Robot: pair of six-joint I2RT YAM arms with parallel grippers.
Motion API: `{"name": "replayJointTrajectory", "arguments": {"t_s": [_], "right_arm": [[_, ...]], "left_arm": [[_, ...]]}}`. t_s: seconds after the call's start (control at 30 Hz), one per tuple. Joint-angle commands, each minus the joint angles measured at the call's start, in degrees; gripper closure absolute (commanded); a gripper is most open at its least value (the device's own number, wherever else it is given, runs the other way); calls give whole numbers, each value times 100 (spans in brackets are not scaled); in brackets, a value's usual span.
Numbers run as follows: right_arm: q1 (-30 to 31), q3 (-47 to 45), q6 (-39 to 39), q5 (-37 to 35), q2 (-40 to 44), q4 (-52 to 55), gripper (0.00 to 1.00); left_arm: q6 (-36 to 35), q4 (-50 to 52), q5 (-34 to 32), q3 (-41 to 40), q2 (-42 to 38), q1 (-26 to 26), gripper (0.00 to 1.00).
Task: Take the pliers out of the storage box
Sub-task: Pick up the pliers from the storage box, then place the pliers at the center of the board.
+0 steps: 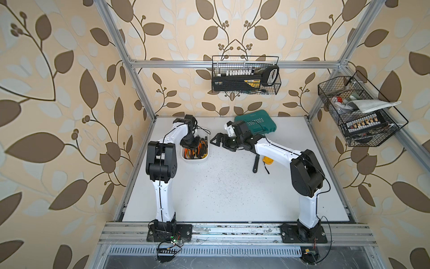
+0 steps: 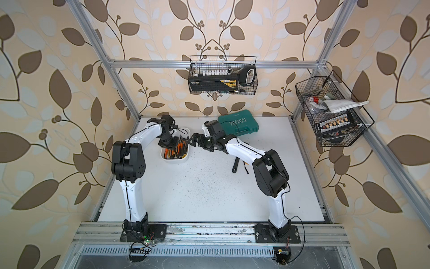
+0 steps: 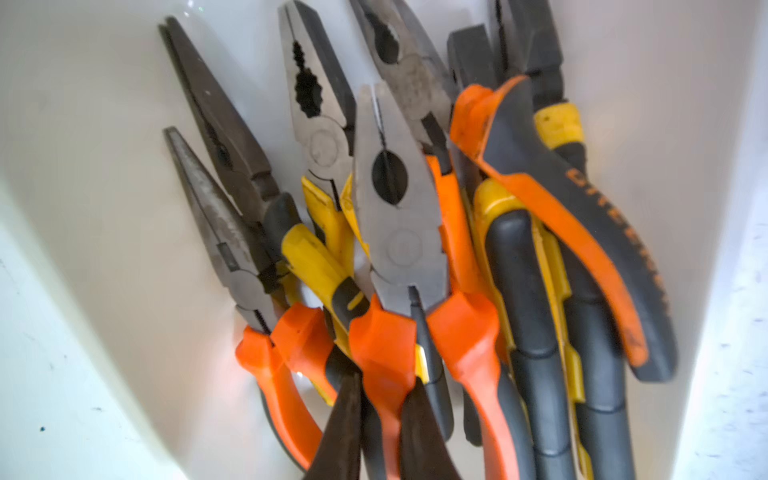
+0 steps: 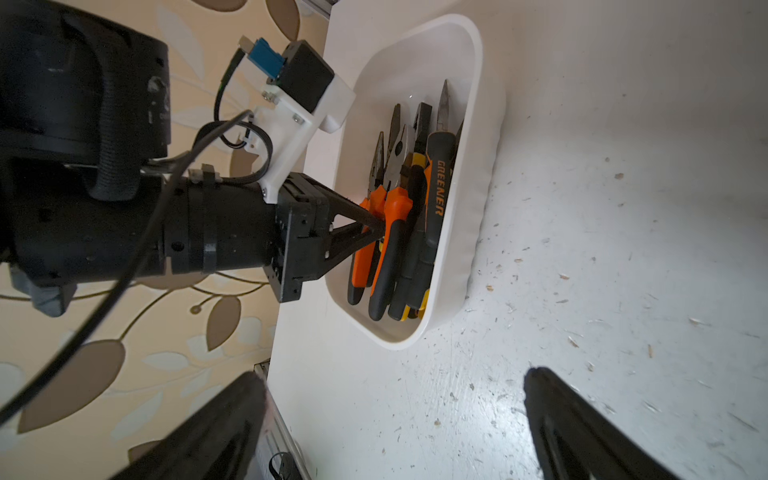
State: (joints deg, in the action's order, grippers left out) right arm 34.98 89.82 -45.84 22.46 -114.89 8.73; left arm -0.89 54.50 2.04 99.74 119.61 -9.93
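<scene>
Over the desk [image 1: 221, 193], in both top views, we see the storage box [image 1: 195, 161] [image 2: 174, 160] on the left side with the pliers [image 1: 199, 150] [image 2: 180, 149] inside. The left arm [image 1: 173, 134] dips into it, and the right fingers [image 1: 215, 139] [image 2: 194, 139] stand apart just beside its rim.

Left wrist view: the left fingers [image 3: 338, 432] are closed on one orange handle [image 3: 384, 365] of grey-headed pliers atop the pile.

Right wrist view: we see those fingers [image 4: 365, 216] pinching that handle inside the box [image 4: 486, 166], while the right fingers [image 4: 582, 432] are spread wide above the speckled desk.
</scene>
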Motion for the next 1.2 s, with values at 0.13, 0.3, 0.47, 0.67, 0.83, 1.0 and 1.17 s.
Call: {"name": "replayJointTrajectory", "arguments": {"t_s": [0.13,0.3,0.47,0.67,0.83,1.0,1.17], "right_arm": [[-4,305,-491,304,-181,-242,3],[-14,572,-910,501,-479,-298,11],[-8,759,-1141,751,-704,-271,24],[20,896,-1246,1023,-864,-317,41],[100,1085,-1271,1320,-1036,-386,42],[137,1202,-1372,1358,-1189,-364,53],[124,1219,-1416,1344,-1199,-307,77]], "left_arm": [[362,210,833,326,-739,35,100],[538,269,1330,363,-991,35,100],[719,428,1656,594,-1010,11,100],[858,483,1949,692,-992,-60,100],[894,483,2019,725,-966,-130,100],[882,551,2020,807,-975,-158,100],[867,563,2012,785,-994,-158,100]]}}
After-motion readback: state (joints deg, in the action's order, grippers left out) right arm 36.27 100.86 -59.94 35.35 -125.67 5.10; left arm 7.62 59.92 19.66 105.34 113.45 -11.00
